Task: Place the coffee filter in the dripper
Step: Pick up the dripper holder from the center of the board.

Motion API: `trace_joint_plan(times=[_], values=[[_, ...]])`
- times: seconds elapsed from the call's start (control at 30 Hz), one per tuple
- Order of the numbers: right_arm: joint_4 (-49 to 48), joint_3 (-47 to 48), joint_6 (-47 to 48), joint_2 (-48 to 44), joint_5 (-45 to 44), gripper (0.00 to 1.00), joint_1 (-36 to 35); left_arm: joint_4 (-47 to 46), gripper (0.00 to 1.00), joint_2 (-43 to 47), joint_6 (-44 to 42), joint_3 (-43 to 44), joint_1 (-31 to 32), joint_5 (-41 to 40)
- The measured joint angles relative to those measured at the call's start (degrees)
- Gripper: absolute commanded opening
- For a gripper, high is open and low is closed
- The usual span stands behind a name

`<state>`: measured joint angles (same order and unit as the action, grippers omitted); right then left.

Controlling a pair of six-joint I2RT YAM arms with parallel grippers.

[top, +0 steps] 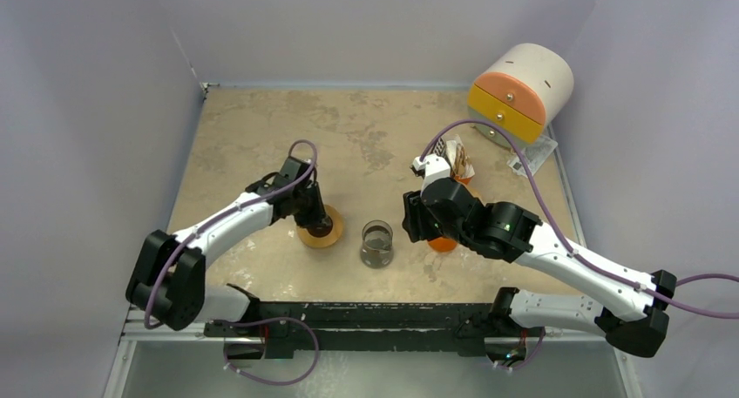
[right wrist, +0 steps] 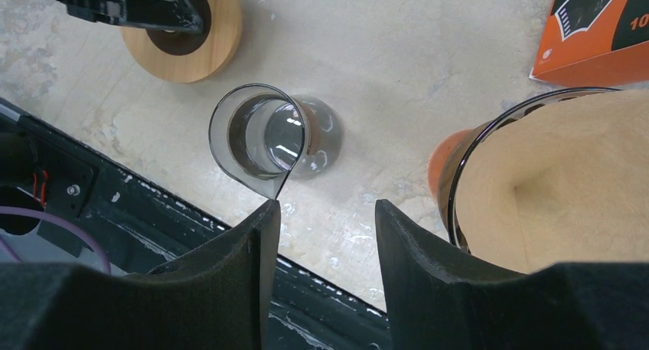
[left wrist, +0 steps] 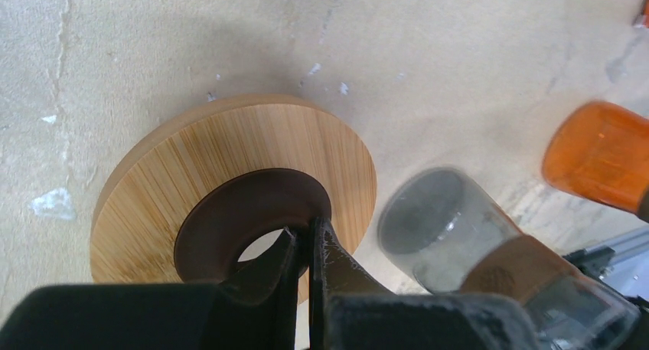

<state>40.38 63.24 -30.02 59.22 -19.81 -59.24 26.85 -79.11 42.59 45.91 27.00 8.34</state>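
**Tan tabletop, filter looks home in the dripper**

Speckled tan table, and we start at the left. The left arm reaches low and forward with its wrist tipped down. The left gripper is pressed together on the dark inner ring of the wooden collar, holding it off the table, I'd say. At its 3 o'clock stands the glass carafe. Further toward 3 o'clock the right arm bends inward, right gripper spread and empty, hovering beside the dripper. The brown paper filter sits inside its glass rim, so the job looks about done.
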Motion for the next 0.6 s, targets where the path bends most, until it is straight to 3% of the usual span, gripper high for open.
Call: trace_joint_plan(times=[0.6], values=[[-4.0, 1.4, -2.4, -4.6, 8.0, 0.61, 0.0, 7.0, 0.00, 18.0, -1.4, 10.4, 0.0, 10.4]])
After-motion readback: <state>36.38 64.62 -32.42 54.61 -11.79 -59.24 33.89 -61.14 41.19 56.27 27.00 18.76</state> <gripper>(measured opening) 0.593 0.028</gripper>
